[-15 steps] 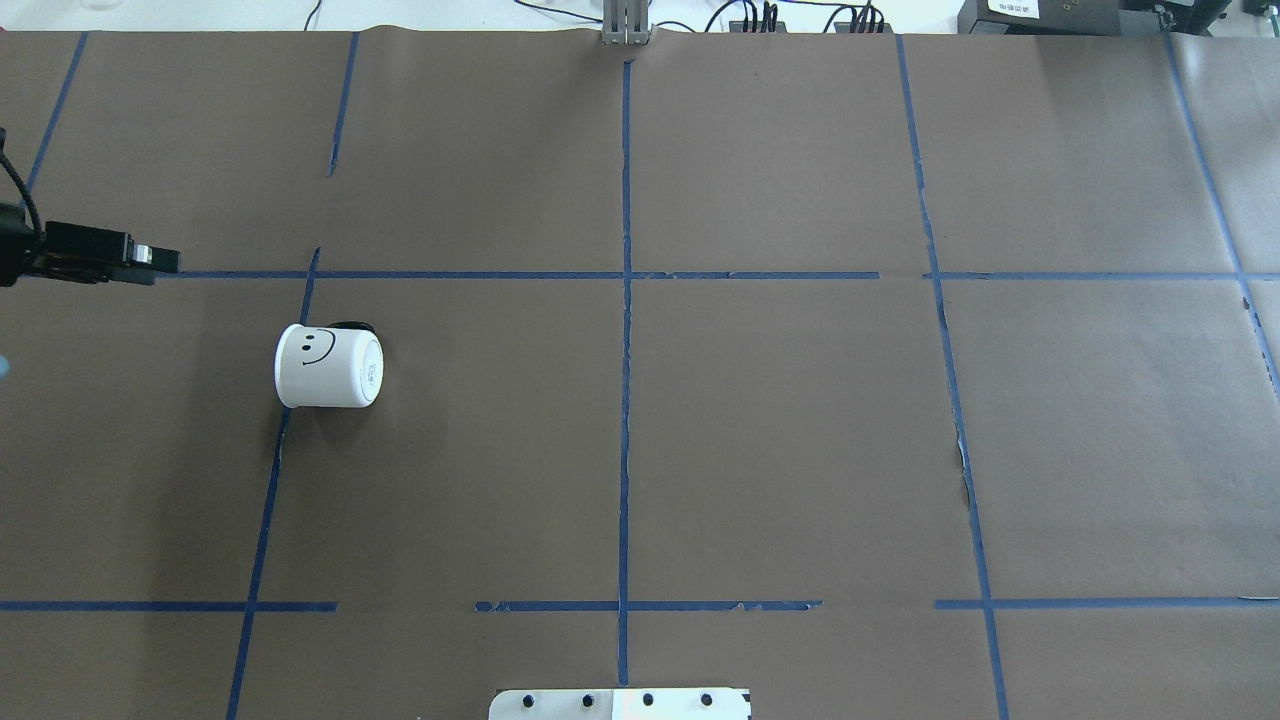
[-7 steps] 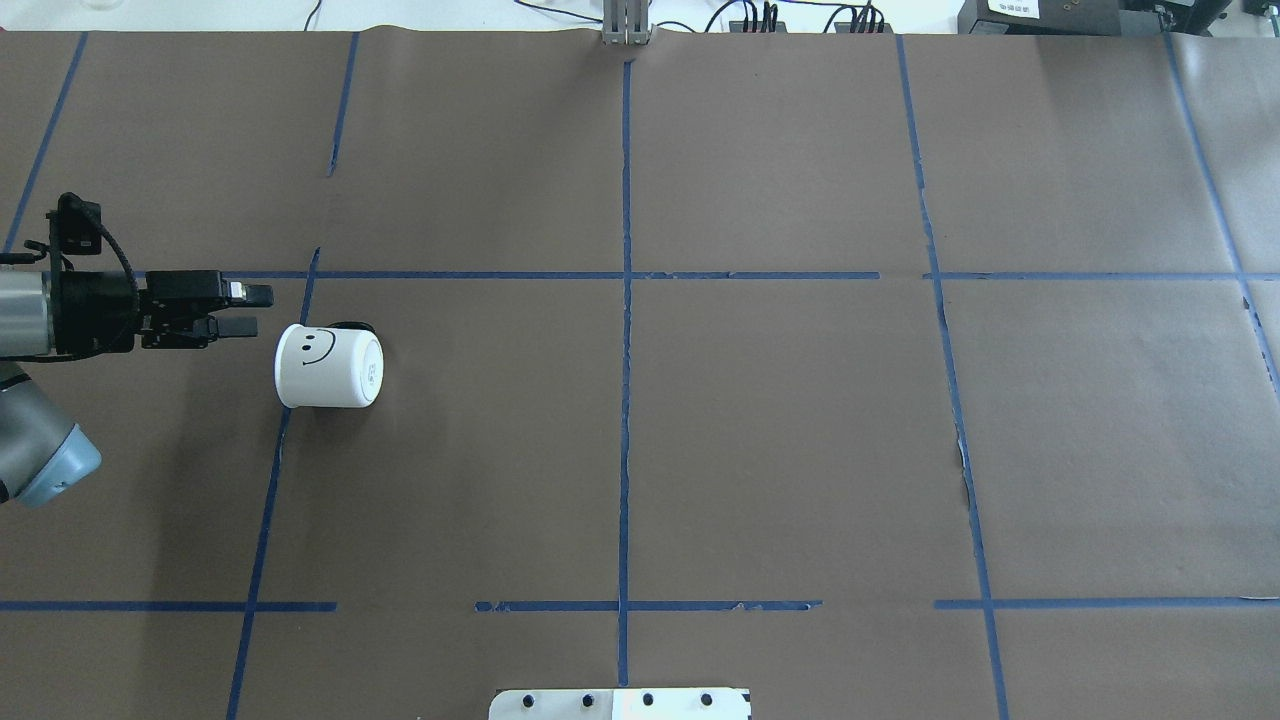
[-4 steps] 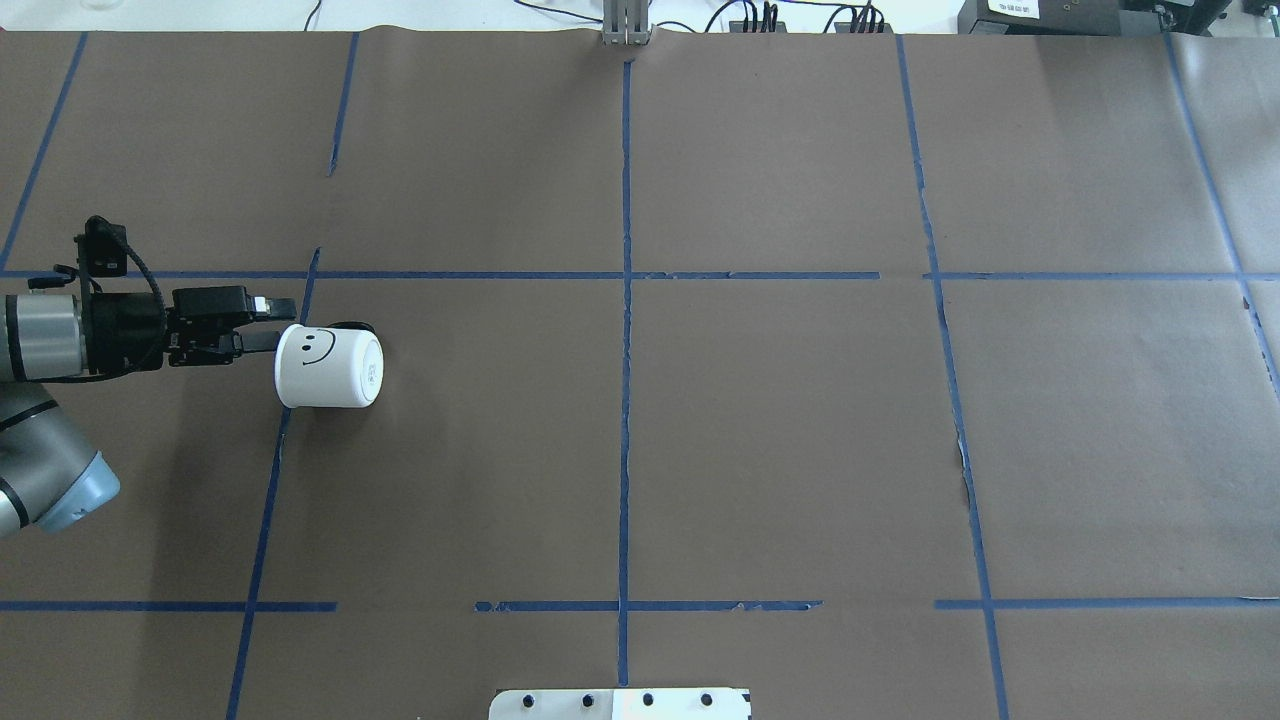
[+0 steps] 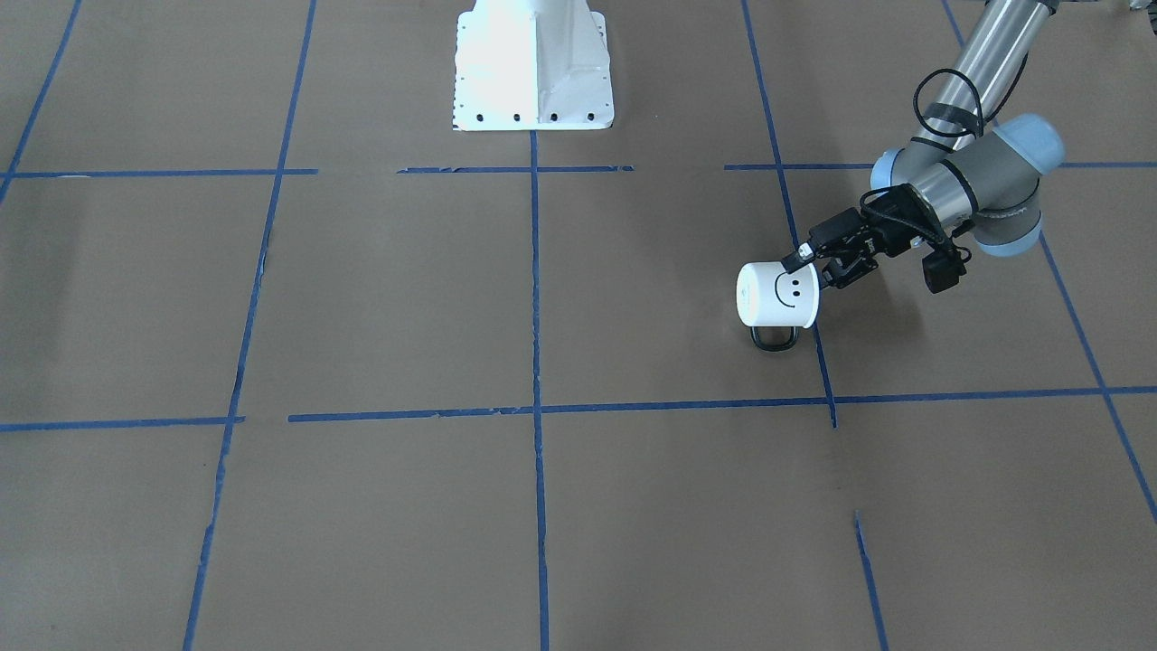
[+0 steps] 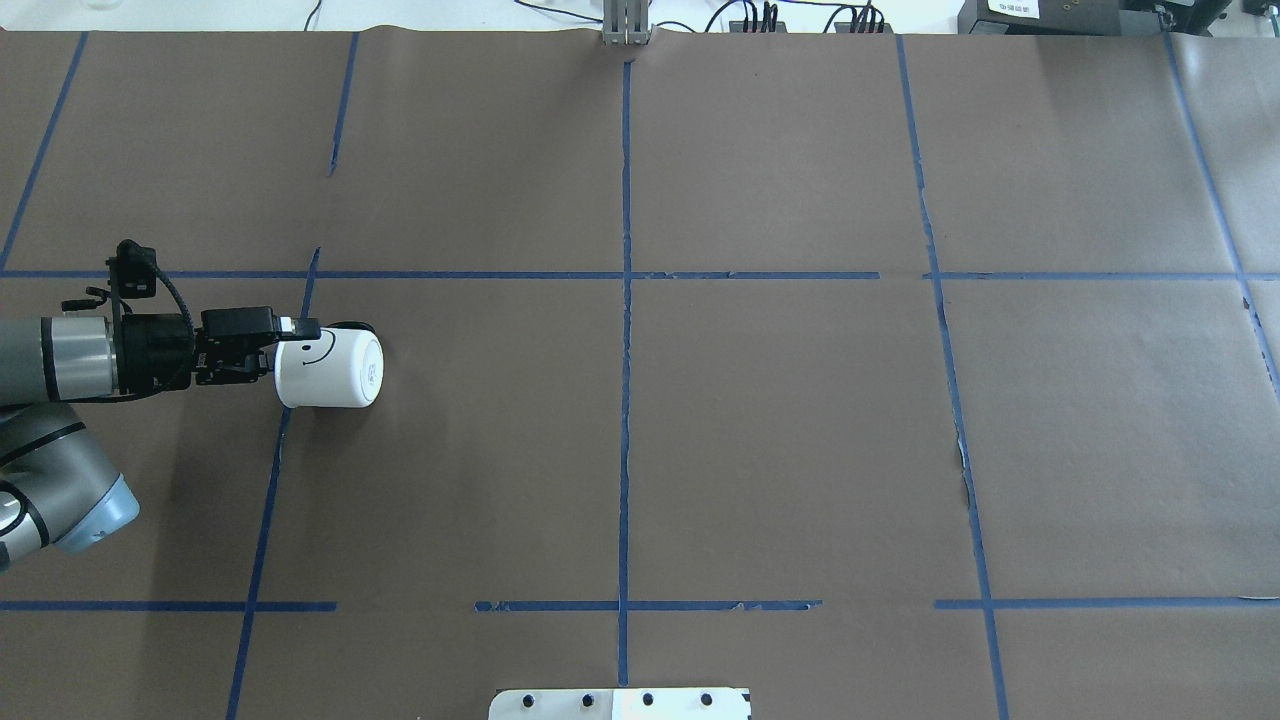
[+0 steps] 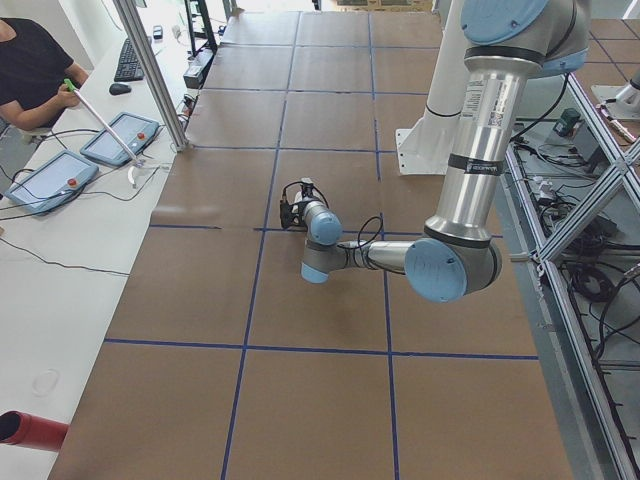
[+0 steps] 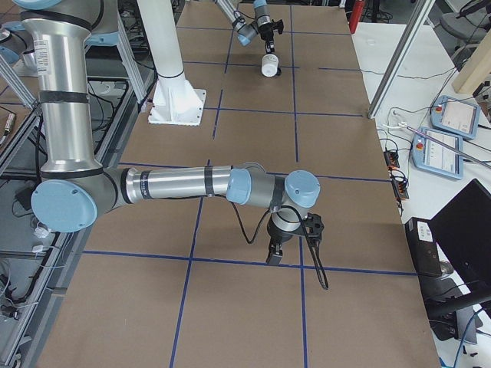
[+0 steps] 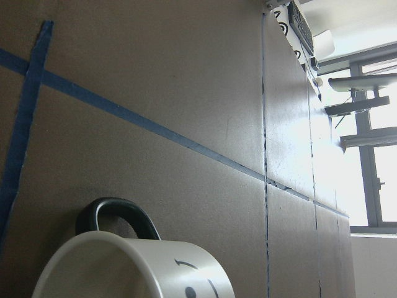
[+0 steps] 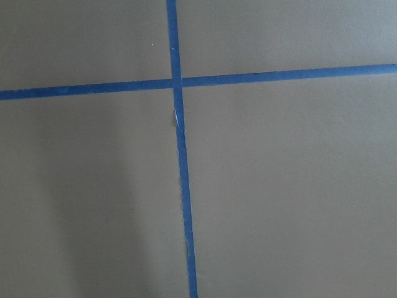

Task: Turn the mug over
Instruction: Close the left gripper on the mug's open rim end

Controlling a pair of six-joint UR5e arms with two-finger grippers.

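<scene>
The white mug [image 5: 335, 372] with a black smiley lies on its side on the brown paper, base to the right, mouth towards my left gripper [image 5: 290, 346]. Its black handle [image 4: 774, 339] rests on the table at the far side. The left gripper is open at the mouth: one finger lies over the mug's upper wall, the other is at the opening, partly hidden. The front view shows the mug [image 4: 776, 297] and gripper [image 4: 808, 271] turned round, the base to the left and the gripper at the right. The left wrist view shows the rim [image 8: 124, 264] close up. My right gripper [image 7: 272, 253] shows only in the exterior right view, where I cannot tell its state.
Blue tape lines divide the brown table cover [image 5: 780, 430] into squares. The white robot base plate [image 5: 620, 703] sits at the near middle edge. Cables and equipment [image 5: 800, 18] line the far edge. An operator [image 6: 30, 70] sits at a side desk with tablets.
My left arm has come in from the left edge and moved right and slightly nearer, until its open fingers reached the mug's mouth. The mug has not moved.
</scene>
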